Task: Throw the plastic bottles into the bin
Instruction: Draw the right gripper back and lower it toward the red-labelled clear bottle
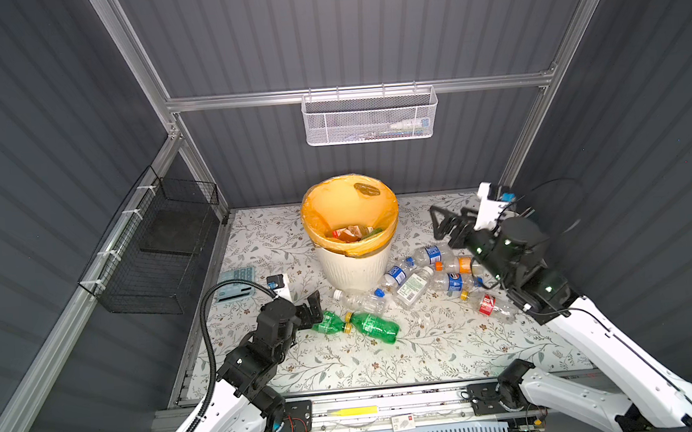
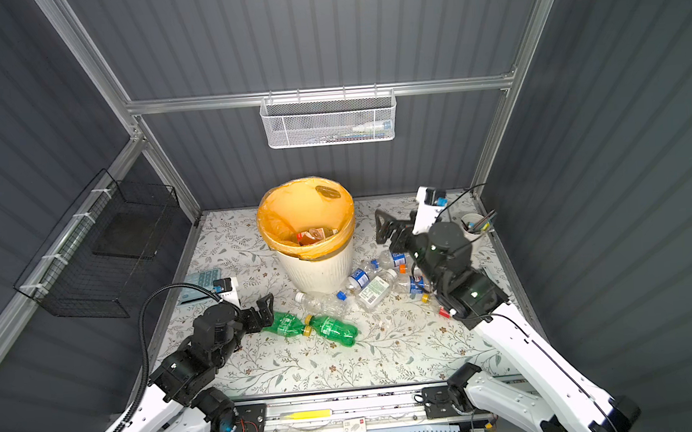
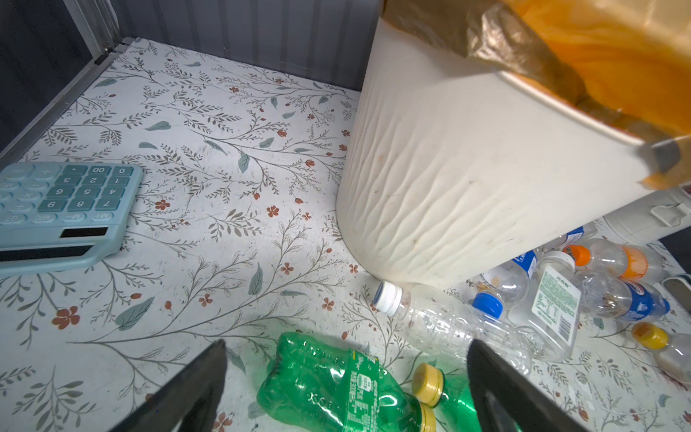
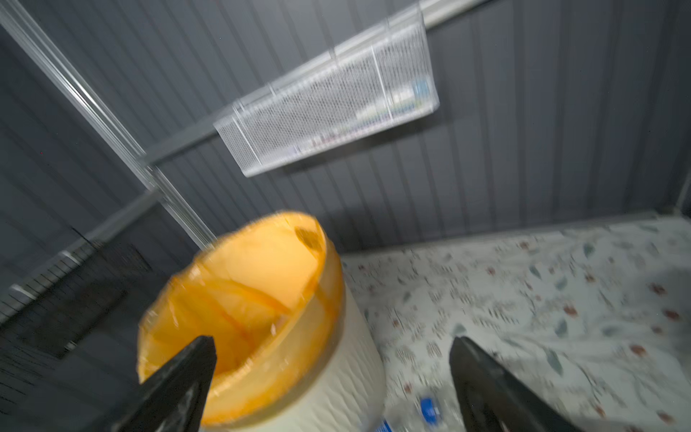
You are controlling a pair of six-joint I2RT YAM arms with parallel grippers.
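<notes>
My right claw (image 1: 435,222) gapes empty at 3 o'clock of the bin (image 1: 354,266), its wrist view blurred; my left claw (image 1: 315,311) gapes beside the green bottles (image 1: 375,327); plastic bottles (image 1: 414,287) heap at bin's 4 o'clock, some hidden under my right arm (image 1: 518,263); more bottles lie toward 6 o'clock.

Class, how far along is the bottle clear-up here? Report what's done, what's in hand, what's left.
Done: some bottles lie in the bin. In hand: nothing; the right gripper is open and empty near the bin, the left gripper open at one of two green bottles. Left: both green bottles and a cluster of clear bottles on the table.
</notes>
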